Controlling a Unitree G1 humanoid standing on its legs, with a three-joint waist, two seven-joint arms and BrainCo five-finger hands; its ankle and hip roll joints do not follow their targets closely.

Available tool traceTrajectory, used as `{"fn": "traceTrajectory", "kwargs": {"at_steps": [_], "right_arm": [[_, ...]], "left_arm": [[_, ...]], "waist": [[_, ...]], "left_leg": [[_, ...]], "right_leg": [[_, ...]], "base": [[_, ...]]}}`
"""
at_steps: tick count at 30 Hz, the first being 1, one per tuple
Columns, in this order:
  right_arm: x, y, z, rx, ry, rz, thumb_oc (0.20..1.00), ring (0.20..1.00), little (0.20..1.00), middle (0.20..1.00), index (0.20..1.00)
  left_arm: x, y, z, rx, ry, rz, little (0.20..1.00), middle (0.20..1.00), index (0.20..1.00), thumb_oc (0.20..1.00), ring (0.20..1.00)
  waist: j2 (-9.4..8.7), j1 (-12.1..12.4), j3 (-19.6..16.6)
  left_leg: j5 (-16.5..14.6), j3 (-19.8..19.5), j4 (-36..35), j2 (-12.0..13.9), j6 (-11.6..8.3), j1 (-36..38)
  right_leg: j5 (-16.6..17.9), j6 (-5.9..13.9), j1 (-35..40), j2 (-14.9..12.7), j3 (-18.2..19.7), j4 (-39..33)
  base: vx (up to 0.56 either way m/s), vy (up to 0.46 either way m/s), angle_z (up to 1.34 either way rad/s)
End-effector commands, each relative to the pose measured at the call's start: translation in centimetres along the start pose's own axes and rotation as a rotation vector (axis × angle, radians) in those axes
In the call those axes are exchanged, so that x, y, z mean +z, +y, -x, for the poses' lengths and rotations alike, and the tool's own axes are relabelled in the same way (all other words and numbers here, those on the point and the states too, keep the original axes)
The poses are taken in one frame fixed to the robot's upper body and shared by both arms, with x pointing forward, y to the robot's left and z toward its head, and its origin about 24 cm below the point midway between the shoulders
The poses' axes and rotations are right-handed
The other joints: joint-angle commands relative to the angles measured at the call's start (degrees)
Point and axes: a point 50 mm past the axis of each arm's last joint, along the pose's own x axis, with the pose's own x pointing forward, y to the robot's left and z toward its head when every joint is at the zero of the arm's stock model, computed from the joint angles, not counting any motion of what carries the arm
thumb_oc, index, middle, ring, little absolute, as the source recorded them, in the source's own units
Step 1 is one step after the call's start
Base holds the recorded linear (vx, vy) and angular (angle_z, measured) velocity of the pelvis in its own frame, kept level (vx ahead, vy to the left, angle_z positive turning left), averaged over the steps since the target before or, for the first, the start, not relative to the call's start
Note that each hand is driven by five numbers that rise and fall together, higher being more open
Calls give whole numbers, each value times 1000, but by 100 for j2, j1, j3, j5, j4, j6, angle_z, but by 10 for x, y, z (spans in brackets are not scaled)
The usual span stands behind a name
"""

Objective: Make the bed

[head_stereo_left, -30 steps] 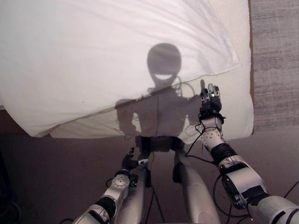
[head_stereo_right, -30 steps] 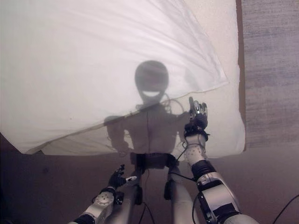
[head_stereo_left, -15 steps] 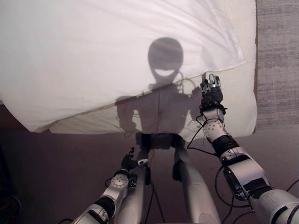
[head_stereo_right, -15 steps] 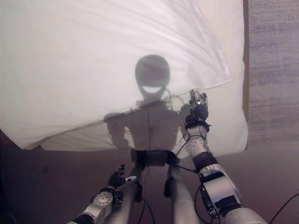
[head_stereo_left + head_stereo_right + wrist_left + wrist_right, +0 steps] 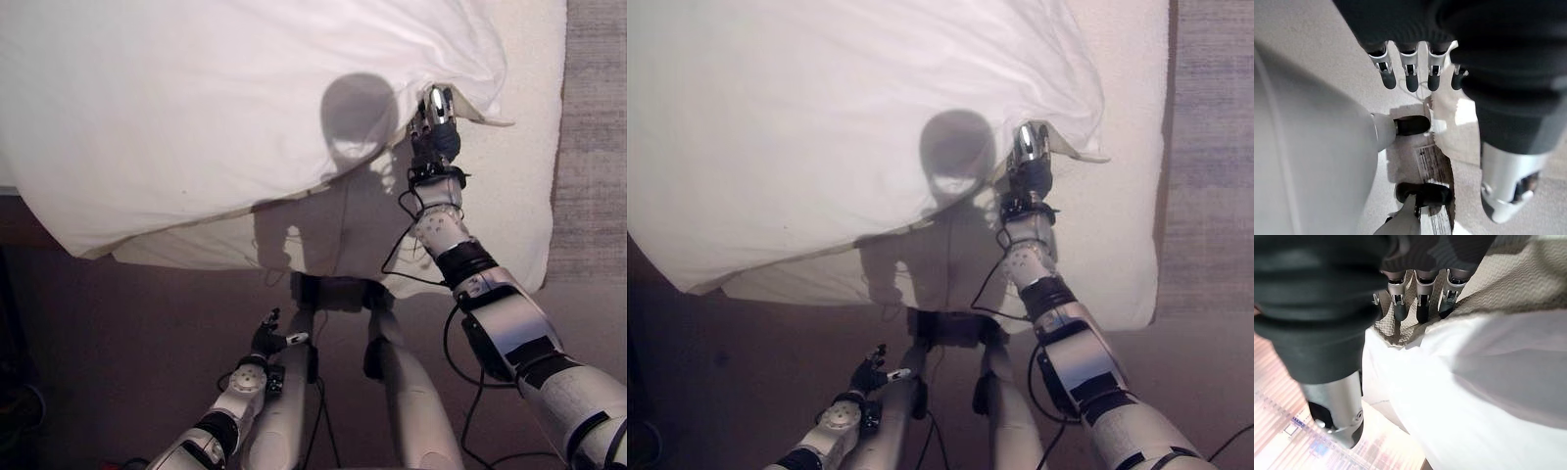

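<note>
A white duvet (image 5: 196, 98) lies askew over most of the bed, whose cream textured cover (image 5: 509, 196) is bare along the near edge and the right side. My right hand (image 5: 434, 137) reaches out to the duvet's near right corner (image 5: 475, 103), which is ruffled and slightly raised. In the right wrist view its fingers (image 5: 1421, 303) are straight, tips above the cream cover (image 5: 1518, 279) just past the duvet's edge (image 5: 1474, 382); the thumb (image 5: 1334, 411) stands apart. My left hand (image 5: 265, 341) hangs low in front of the bed, open, fingers (image 5: 1411, 73) relaxed.
A grey rug (image 5: 593, 127) runs along the bed's right side. Brownish floor (image 5: 118, 333) lies between me and the bed's near edge. Something dark (image 5: 15, 401) sits at the far left by the floor.
My right hand has moved forward across the cream cover to the duvet's right corner, which now looks bunched. The view has shifted a little. The left hand has stayed put.
</note>
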Motion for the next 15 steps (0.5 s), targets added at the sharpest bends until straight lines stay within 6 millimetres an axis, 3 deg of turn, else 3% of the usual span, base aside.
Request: {"fn": "traceTrajectory", "kwargs": {"at_steps": [1, 3, 6, 7, 10, 15], "right_arm": [[23, 41, -16, 115, -73, -15, 1000, 1000, 1000, 1000, 1000], [27, 37, -22, 61, -78, -3, 1000, 1000, 1000, 1000, 1000], [43, -12, -33, -266, -33, 273, 1000, 1000, 1000, 1000, 1000], [45, -18, -33, -337, -14, 287, 1000, 1000, 1000, 1000, 1000], [40, -14, -35, -394, 24, 366, 1000, 1000, 1000, 1000, 1000], [32, -27, -28, -512, 24, 447, 1000, 1000, 1000, 1000, 1000]], "left_arm": [[-1, 3, 2, -13, -2, -5, 1000, 1000, 1000, 1000, 1000], [-2, 4, 2, -10, 3, -8, 1000, 1000, 1000, 1000, 1000], [-5, 9, 1, 6, 28, -30, 1000, 1000, 1000, 1000, 1000], [-6, 9, 0, 12, 37, -42, 1000, 1000, 1000, 1000, 1000], [3, 4, -4, 21, 22, -48, 1000, 1000, 1000, 1000, 1000], [13, -3, -6, 37, -12, -42, 1000, 1000, 1000, 1000, 1000]], "waist": [[-213, 205, -19], [-217, 246, -19], [-234, 319, -19], [-244, 330, -19], [-280, 316, -19], [-335, 286, -19]], "left_leg": [[44, -185, 33, -128, -66, -148], [43, -217, 44, -124, -68, -179], [37, -248, 65, -128, -81, -209], [6, -252, 63, -116, -83, -184], [40, -265, 91, -115, -82, -263], [20, -306, 149, -127, -64, -301]], "right_leg": [[-152, 629, 157, -409, 198, 479], [-159, 624, 143, -406, 178, 485], [-162, 625, 136, -410, 132, 499], [-193, 628, 161, -405, 118, 505], [-170, 624, 126, -409, 84, 516], [-202, 619, 163, -412, 43, 525]], "base": [[10, -9, 13], [20, -14, 10], [20, -12, 8], [17, -5, 15], [13, -10, 15], [-2, 6, 5]]}}
